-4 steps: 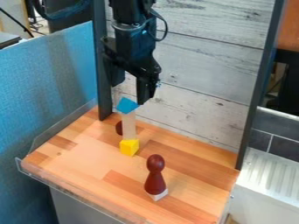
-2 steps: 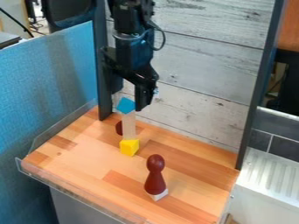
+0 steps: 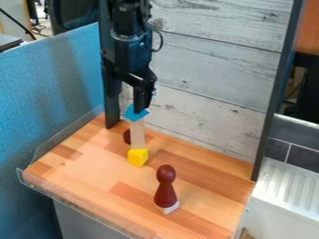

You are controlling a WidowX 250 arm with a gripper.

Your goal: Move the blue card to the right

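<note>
Gripper [image 3: 139,107] above — blue block [image 3: 130,114] right at its lower end.

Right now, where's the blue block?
Camera view, left of centre: the blue block is atop the upright pale block, with the claw right at its upper side.

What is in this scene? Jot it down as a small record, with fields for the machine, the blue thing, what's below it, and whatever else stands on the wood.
machine: black robot arm, its gripper right at the blue piece; contact unclear
blue piece: blue block, at the top end of a pale upright piece
below: yellow block at the pale piece's foot
nearer the camera: dark red pawn-shaped figure, upright, white piece at its base
partly hidden: dark red piece beside the pale one
surface: wooden tabletop
</note>
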